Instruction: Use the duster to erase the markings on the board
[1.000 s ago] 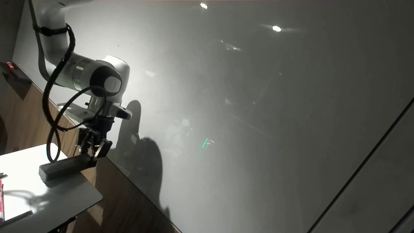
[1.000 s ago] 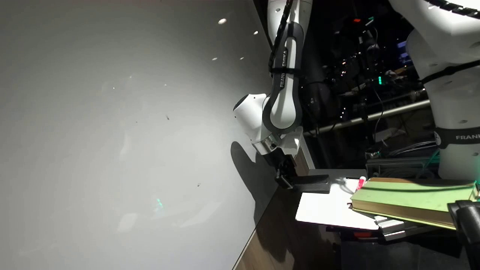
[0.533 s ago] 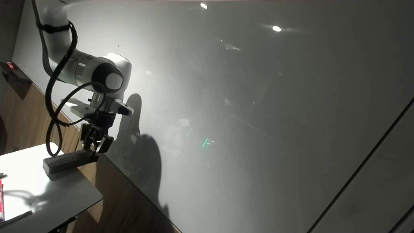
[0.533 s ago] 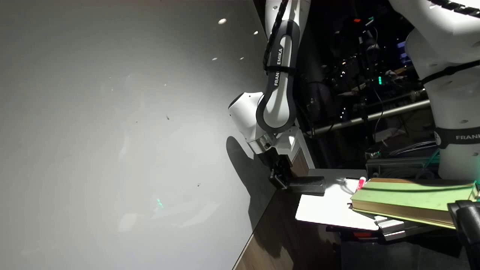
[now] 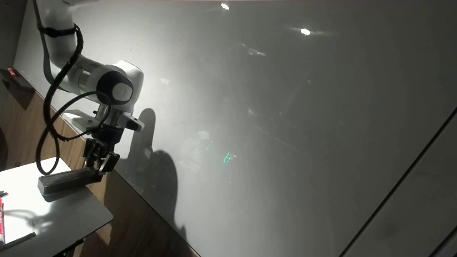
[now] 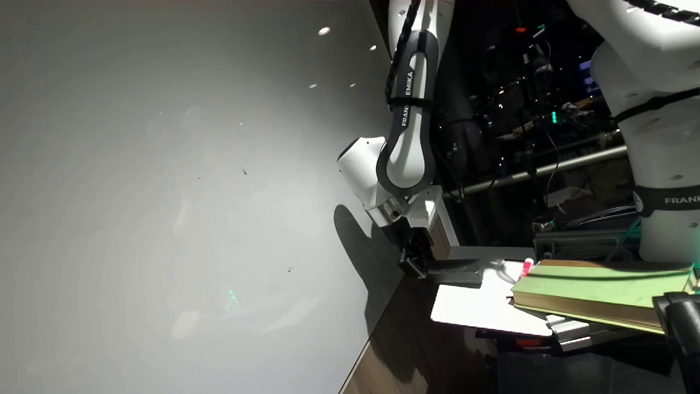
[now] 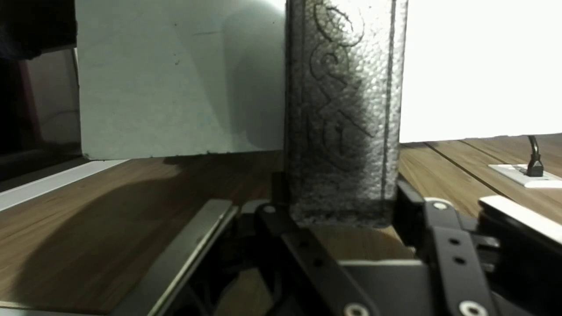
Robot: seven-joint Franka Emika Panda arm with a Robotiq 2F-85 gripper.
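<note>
My gripper [image 7: 344, 202] is shut on one end of the duster [image 7: 342, 109], a dark grey textured block with a finger on either side. In both exterior views the duster [image 5: 68, 181] [image 6: 455, 272] sticks out lengthwise, away from the board. It hangs over the small white table, with its shadow on the tabletop. The gripper [image 5: 97, 170] [image 6: 419, 267] is near the lower edge of the board [image 5: 285, 185] [image 6: 136, 230], apart from it. The markings are hidden or out of view: no written words can be made out, only tiny specks, smudges, reflections and green glints.
The white table [image 5: 85, 214] holds a red marker [image 5: 1, 221]. A thick green book [image 6: 601, 284] lies at the table's far side. A wood-grained surface [image 5: 139, 225] runs below the board. A dark ledge [image 5: 19, 82] juts out by the board's left corner.
The gripper and the duster first rose slightly toward the board, then drew back away from it. The duster ends close to where it was a second ago. The grip has not changed.
</note>
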